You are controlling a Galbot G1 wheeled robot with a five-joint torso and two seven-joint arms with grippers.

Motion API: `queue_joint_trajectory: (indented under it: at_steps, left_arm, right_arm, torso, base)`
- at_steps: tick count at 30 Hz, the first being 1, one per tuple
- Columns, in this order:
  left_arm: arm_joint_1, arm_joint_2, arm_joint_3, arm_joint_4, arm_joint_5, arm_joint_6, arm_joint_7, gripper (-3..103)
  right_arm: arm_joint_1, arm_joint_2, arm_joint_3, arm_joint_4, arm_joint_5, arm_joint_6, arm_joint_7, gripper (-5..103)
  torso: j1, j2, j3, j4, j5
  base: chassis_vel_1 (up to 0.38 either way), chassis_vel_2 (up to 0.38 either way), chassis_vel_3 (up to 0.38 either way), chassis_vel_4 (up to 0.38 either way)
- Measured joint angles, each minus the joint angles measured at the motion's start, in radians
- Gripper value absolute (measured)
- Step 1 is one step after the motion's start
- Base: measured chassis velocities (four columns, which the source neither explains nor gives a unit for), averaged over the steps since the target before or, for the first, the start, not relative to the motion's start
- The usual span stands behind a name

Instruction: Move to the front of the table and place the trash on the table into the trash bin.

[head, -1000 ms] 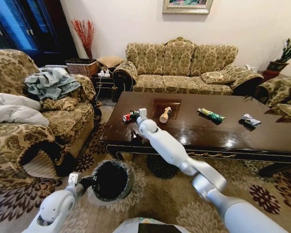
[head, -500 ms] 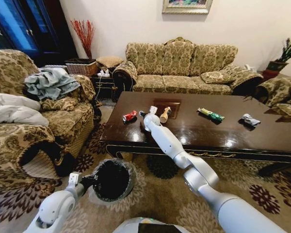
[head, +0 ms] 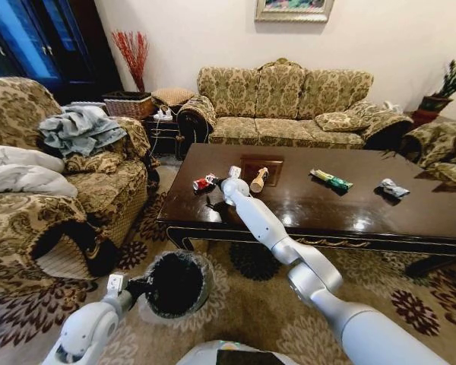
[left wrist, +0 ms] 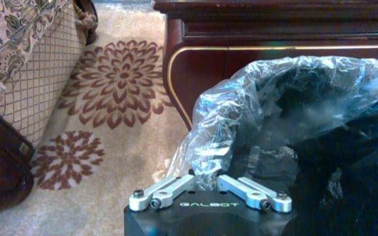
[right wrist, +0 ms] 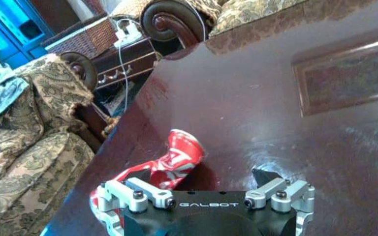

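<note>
Reaching across the dark table, the right gripper hovers with its jaws spread open just beside the crushed red can. That can lies on its side near the table's left end, long axis slanting toward the edge. Farther along sit the tan bottle, tipped over and pointing toward the sofa, the green-yellow packet and the silver-white wrapper. Down on the carpet, the left gripper pinches the bag lining the trash bin.
</note>
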Motion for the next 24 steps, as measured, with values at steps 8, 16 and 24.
queue_joint_trajectory:
  at_steps: [8,16,24]
  left_arm:
    - [-0.002,-0.010,-0.001,0.005,0.001,-0.015,0.003,0]
    - [-0.012,-0.004,-0.003,0.010,-0.004,-0.017,0.005,0]
    - [-0.011,-0.004,-0.010,0.012,-0.005,-0.020,0.014,0]
  right_arm:
    - [0.016,0.000,-0.011,-0.036,-0.008,-0.005,-0.036,100]
    - [0.017,0.000,-0.019,-0.059,-0.015,0.000,-0.071,82]
    - [0.016,0.000,-0.022,-0.070,-0.041,0.025,-0.110,48]
  torso:
    - [0.000,0.000,0.000,0.0002,0.0000]
    - [0.000,0.000,0.000,0.0001,0.0000]
    - [0.000,0.000,0.000,0.0001,0.0000]
  base:
    - [0.000,0.000,0.000,0.000]
    - [0.000,0.000,0.000,0.000]
    - [0.000,0.000,0.000,0.000]
